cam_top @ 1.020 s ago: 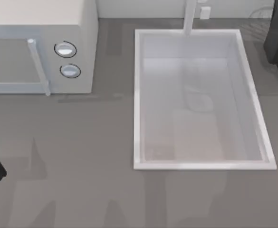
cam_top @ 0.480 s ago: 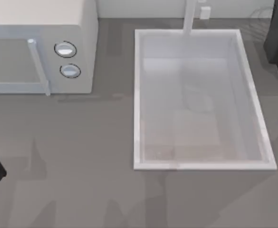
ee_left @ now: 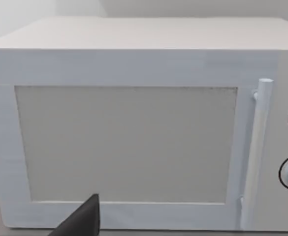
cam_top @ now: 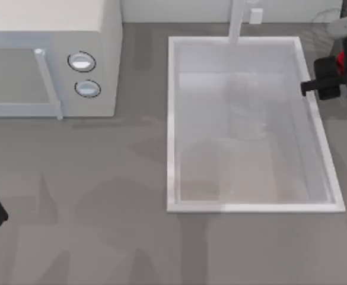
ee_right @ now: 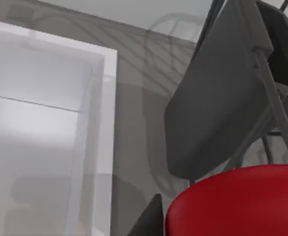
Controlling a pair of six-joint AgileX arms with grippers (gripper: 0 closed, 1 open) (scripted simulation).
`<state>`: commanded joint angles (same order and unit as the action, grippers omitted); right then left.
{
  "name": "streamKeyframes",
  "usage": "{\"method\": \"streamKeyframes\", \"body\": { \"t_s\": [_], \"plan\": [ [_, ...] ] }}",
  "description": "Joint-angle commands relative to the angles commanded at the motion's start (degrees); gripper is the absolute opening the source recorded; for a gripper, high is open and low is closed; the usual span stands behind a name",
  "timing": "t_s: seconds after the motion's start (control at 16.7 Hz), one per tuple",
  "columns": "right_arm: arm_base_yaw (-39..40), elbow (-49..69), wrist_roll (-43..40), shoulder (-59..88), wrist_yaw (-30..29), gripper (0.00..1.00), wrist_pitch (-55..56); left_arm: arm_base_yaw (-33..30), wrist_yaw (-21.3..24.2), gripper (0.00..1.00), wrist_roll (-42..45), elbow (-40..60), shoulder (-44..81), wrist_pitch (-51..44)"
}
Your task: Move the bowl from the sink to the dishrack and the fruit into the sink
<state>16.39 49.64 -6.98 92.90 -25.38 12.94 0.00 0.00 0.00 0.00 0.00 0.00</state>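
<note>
At the sink's (cam_top: 173, 119) right rim, right tool (cam_top: 324, 86) gripping rounded fruit (cam_top: 340, 63).

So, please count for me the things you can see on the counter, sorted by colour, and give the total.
White: 2, the microwave and the sink with its faucet post.
Red: 1, the fruit, at the right gripper near the sink's right rim.
Dark grey: 1, the dishrack, partly in view.
Total: 4
</note>
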Motion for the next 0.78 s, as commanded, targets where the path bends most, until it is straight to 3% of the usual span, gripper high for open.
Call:
{"method": "streamKeyframes", "body": {
  "t_s": [0.42, 0.78],
  "plan": [
    [17.07, -7.65, 6.46, -0.36, -11.09, 0.00, 31.74, 0.00, 0.00, 1.00, 0.00, 0.00, 0.00, 0.00],
    [20.86, -9.04, 8.13, -1.13, -13.38, 0.00, 37.53, 0.00, 0.00, 1.00, 0.00, 0.00, 0.00, 0.00]
  ]
}}
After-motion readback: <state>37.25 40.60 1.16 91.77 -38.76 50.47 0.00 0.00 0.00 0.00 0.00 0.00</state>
